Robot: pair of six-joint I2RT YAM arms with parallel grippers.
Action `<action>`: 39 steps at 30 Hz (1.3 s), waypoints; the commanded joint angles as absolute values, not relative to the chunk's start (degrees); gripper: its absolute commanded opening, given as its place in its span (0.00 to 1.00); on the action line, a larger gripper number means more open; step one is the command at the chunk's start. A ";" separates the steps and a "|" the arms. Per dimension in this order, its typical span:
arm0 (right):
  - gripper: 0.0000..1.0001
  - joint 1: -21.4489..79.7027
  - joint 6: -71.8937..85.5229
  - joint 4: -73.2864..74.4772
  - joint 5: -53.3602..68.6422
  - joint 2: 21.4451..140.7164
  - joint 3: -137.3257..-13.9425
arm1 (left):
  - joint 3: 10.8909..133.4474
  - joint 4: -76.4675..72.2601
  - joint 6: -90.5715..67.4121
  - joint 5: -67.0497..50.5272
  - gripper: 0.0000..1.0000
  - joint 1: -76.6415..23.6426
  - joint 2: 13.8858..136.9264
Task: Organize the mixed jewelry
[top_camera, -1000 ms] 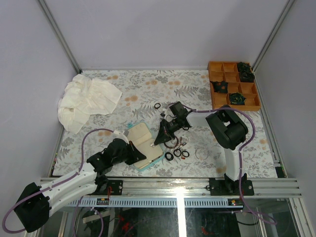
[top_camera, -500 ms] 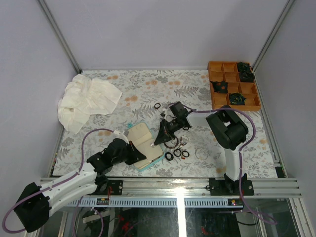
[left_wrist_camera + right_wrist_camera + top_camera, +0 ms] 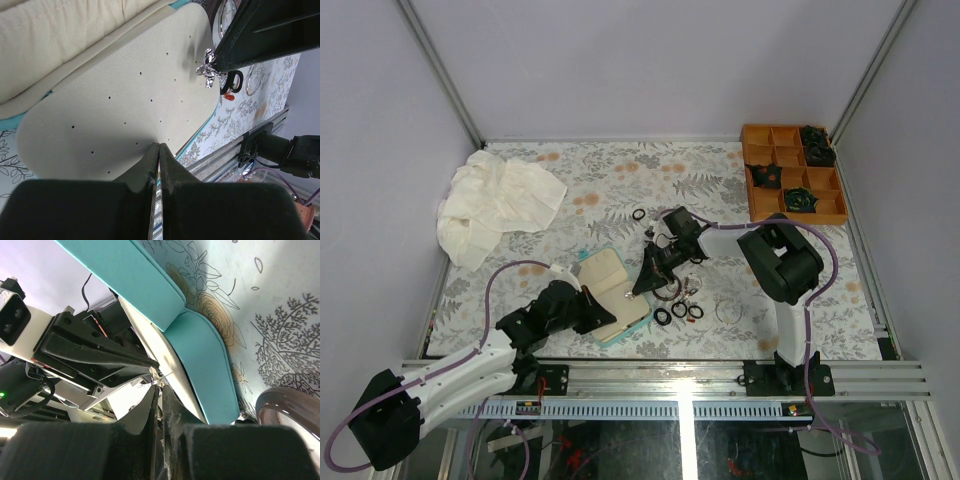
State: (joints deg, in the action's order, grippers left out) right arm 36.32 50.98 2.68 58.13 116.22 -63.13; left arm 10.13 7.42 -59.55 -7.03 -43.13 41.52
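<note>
The open teal case [image 3: 638,322] with a cream pad [image 3: 125,95] lies at the near middle. My left gripper [image 3: 588,312] is shut, its tips [image 3: 159,146] on the pad's near edge with nothing between them. My right gripper [image 3: 644,284] is shut on a small silver stud [image 3: 209,73] and holds it at the pad's edge; the stud also shows at the fingertips in the right wrist view [image 3: 158,379]. Black rings [image 3: 678,312], a reddish-brown bangle [image 3: 668,292] and a clear bangle [image 3: 728,310] lie on the cloth to the right of the case. One black ring [image 3: 639,214] lies farther back.
An orange compartment tray [image 3: 751,190] with dark clumps stands at the back right. A crumpled white cloth [image 3: 495,200] lies at the back left. The floral table cover [image 3: 620,180] ends at metal rails along the near edge.
</note>
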 commanded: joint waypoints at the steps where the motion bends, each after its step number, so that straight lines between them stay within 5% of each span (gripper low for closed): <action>1: 0.00 37.43 51.12 3.74 59.15 113.98 -63.13 | 9.67 10.68 -58.58 -5.65 0.00 -43.50 41.93; 12: 0.00 37.67 51.07 3.79 59.11 114.59 -63.28 | 9.67 10.73 -58.54 -5.69 0.00 -43.51 41.71; 22: 0.31 37.70 49.24 6.16 57.86 113.88 -63.65 | 9.76 10.94 -58.45 -5.59 0.00 -43.53 41.65; 39: 0.43 37.49 40.61 16.34 49.84 104.25 -68.58 | 10.16 14.33 -57.68 -3.28 0.00 -43.55 39.19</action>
